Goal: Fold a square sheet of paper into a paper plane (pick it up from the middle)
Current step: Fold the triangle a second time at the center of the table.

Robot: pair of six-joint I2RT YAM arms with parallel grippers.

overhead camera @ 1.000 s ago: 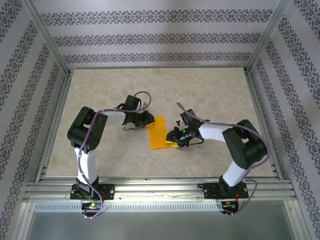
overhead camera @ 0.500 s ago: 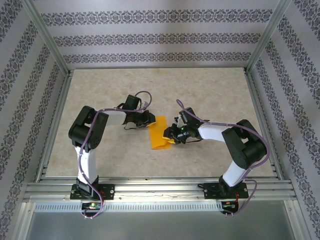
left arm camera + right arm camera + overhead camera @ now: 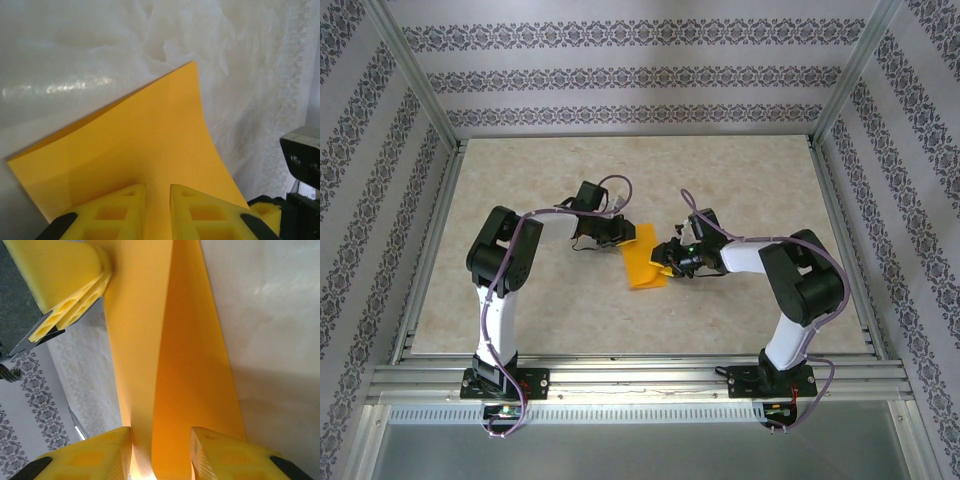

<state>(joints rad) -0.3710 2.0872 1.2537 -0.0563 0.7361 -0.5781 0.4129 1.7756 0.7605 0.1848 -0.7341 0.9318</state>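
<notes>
Both the left fingers and right fingers are part open at the folded square sheet of paper.

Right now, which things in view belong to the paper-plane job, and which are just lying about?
Job: orange paper sheet, partly folded; left gripper part open over it; right gripper astride it.
Just there: marbled tabletop; aluminium frame; patterned walls.

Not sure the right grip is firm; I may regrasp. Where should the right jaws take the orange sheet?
Probably the sheet by its right edge, opposite the left gripper, coming from the right, jaws straddling both layers: they splay apart there, so a sideways pinch closes them.
</notes>
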